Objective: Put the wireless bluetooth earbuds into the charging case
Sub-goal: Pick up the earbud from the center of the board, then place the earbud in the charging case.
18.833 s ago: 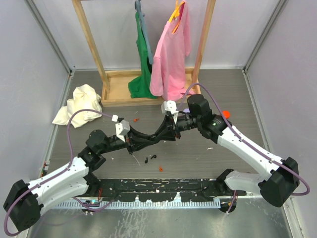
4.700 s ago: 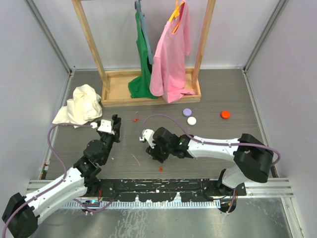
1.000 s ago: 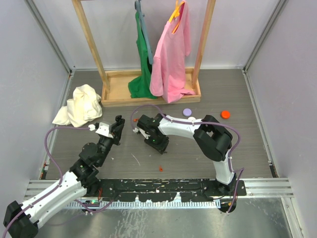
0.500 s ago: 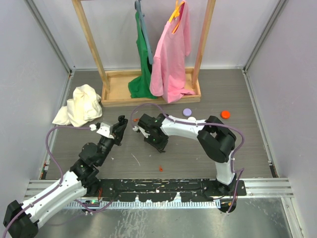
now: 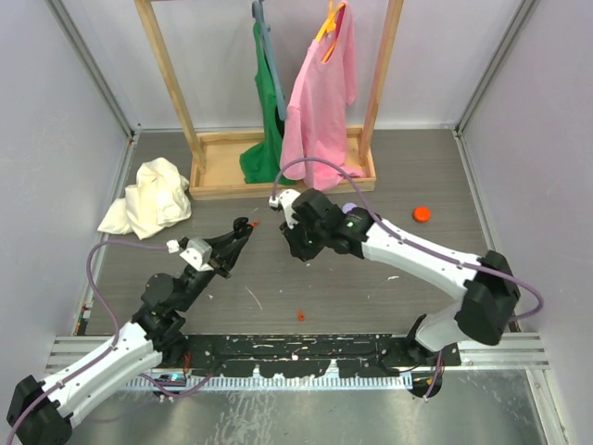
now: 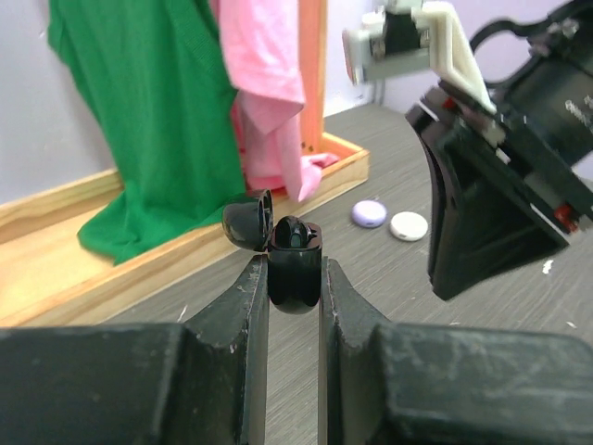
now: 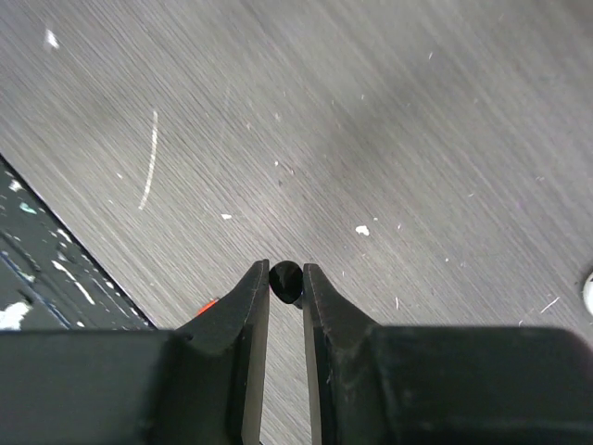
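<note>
Right claw (image 7: 285, 274), pinching a black earbud (image 7: 285, 284) at its tips, hangs near the left claw (image 6: 294, 278), clamped on the lid-open charging case (image 6: 295, 243). Approached off-line, the tiny bud looks likely to catch the rim and slip free.

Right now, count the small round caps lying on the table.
3. A purple cap and a white cap lie side by side near the wooden rack; an orange cap lies farther right. The right arm may hide more.
</note>
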Motion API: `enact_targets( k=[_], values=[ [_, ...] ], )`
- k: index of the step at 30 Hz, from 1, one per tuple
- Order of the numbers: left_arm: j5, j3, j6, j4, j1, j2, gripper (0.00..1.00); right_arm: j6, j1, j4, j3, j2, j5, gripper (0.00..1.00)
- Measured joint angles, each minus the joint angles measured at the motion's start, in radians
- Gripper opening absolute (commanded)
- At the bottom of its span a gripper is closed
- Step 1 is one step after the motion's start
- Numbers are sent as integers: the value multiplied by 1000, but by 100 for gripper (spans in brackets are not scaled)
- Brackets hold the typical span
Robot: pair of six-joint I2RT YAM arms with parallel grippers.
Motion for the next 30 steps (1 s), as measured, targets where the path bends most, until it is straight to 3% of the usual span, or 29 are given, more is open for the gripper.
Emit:
enact_targets(
  k=[10, 16, 30],
  values=[
    [212, 0, 0, 90, 0, -30, 0, 69, -1, 248, -168, -333, 2, 15],
    [319, 5, -3, 123, 0, 1, 0, 106, -1, 479, -289, -492, -37, 15],
    [494, 49, -31, 246, 0, 87, 0, 237, -1, 1025, -528, -573, -248, 15]
  ],
)
